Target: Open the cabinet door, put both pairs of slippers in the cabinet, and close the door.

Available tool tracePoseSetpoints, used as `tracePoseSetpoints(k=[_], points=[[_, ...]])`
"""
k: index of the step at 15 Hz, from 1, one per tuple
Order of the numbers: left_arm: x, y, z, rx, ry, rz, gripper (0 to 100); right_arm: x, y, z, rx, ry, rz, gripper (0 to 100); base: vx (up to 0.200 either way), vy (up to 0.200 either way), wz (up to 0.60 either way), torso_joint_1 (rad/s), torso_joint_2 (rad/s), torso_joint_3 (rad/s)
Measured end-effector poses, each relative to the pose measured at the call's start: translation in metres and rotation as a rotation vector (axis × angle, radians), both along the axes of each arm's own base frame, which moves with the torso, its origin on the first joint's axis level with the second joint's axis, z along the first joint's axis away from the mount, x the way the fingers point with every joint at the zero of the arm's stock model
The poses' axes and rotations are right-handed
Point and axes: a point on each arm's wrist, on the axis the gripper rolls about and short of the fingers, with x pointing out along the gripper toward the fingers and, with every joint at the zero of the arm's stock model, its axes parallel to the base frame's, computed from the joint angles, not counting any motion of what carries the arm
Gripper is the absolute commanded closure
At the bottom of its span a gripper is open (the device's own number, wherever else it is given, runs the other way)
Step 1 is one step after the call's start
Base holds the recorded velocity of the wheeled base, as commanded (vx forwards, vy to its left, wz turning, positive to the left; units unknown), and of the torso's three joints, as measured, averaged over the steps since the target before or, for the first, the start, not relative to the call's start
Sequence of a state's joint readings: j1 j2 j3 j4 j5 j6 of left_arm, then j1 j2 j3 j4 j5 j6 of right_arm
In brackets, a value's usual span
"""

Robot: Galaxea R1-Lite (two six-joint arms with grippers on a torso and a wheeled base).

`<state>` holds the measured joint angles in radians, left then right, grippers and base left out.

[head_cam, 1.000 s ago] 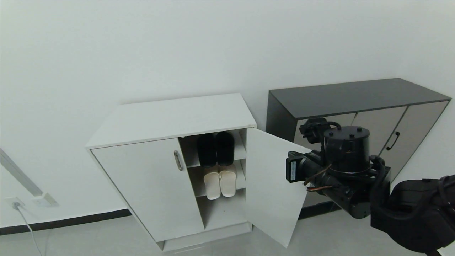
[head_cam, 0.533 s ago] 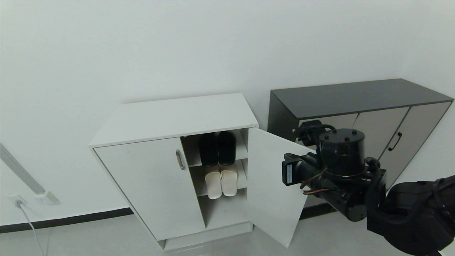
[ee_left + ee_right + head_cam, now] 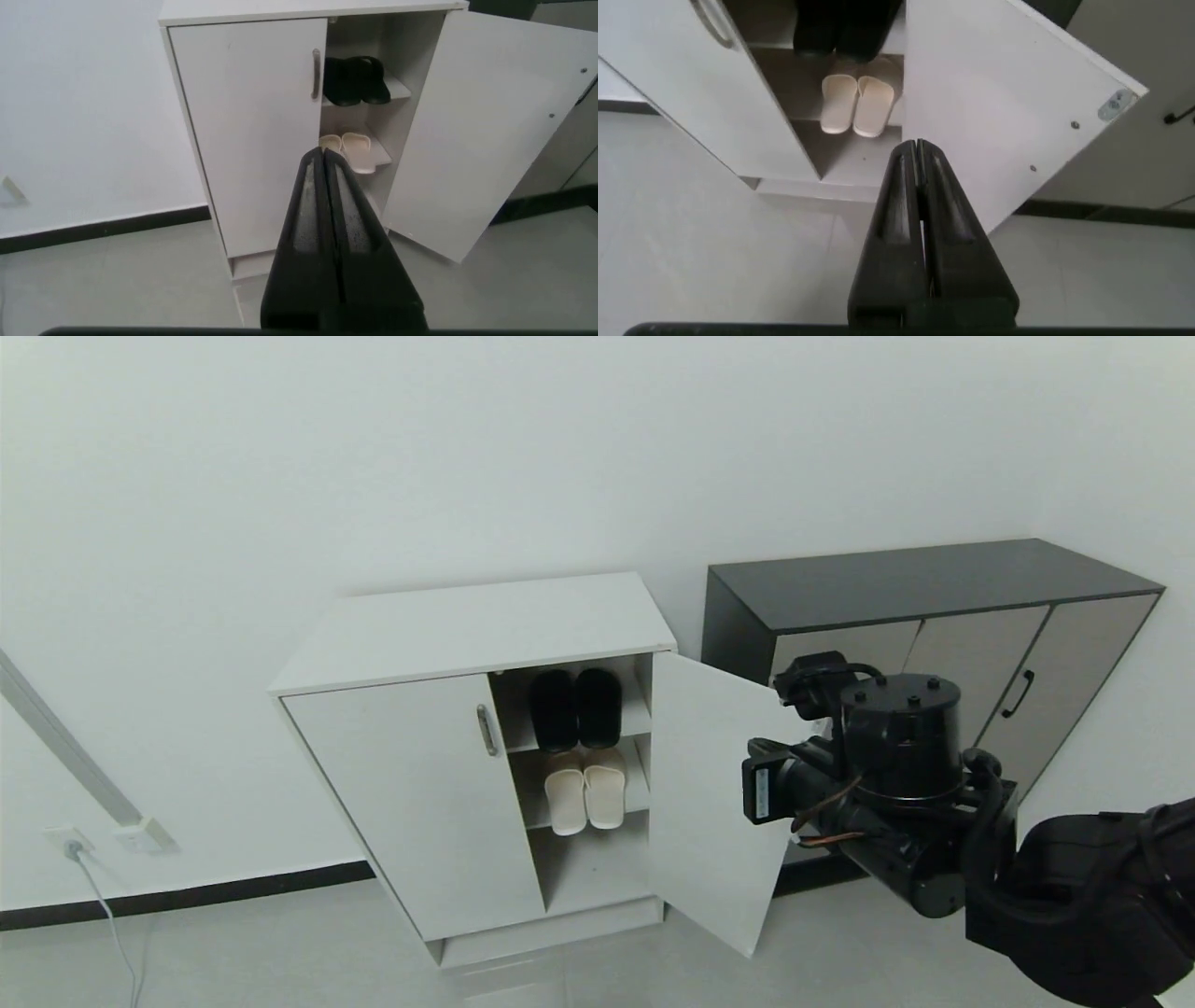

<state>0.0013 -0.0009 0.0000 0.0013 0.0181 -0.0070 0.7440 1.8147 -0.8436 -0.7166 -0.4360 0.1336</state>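
The white cabinet (image 3: 467, 630) stands against the wall with its left door (image 3: 420, 793) closed and its right door (image 3: 714, 793) swung open. Black slippers (image 3: 576, 709) lie on the upper shelf, and white slippers (image 3: 585, 793) on the shelf below. My right arm (image 3: 868, 784) hangs just right of the open door's outer edge. In the right wrist view my right gripper (image 3: 918, 147) is shut and empty, in front of the door (image 3: 999, 112) and the white slippers (image 3: 856, 103). My left gripper (image 3: 324, 154) is also shut and empty, pointing at the cabinet from farther back.
A dark grey cabinet (image 3: 934, 583) with closed doors stands right of the white one, close behind the open door. A wall socket with a cable (image 3: 70, 845) sits low on the left. Bare grey floor (image 3: 280, 952) lies in front of the cabinets.
The whole head view has shifted, so the camera moved. My right arm now overlaps the open door's edge slightly more. Door and slippers stand as before.
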Motion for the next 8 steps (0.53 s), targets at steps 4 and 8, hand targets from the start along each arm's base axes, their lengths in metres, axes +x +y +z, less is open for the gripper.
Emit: tracePoseSetpoints(k=[4, 8], points=[[0.0, 0.0, 0.0, 0.0, 0.0, 0.0, 100, 0.023, -0.014, 0.002, 0.006, -0.025, -0.033, 100, 0.0, 0.0, 0.0, 0.0, 0.0, 0.0], [0.0, 0.0, 0.0, 0.0, 0.0, 0.0, 100, 0.064, -0.042, 0.007, 0.037, -0.044, -0.098, 100, 0.0, 0.0, 0.0, 0.0, 0.0, 0.0]])
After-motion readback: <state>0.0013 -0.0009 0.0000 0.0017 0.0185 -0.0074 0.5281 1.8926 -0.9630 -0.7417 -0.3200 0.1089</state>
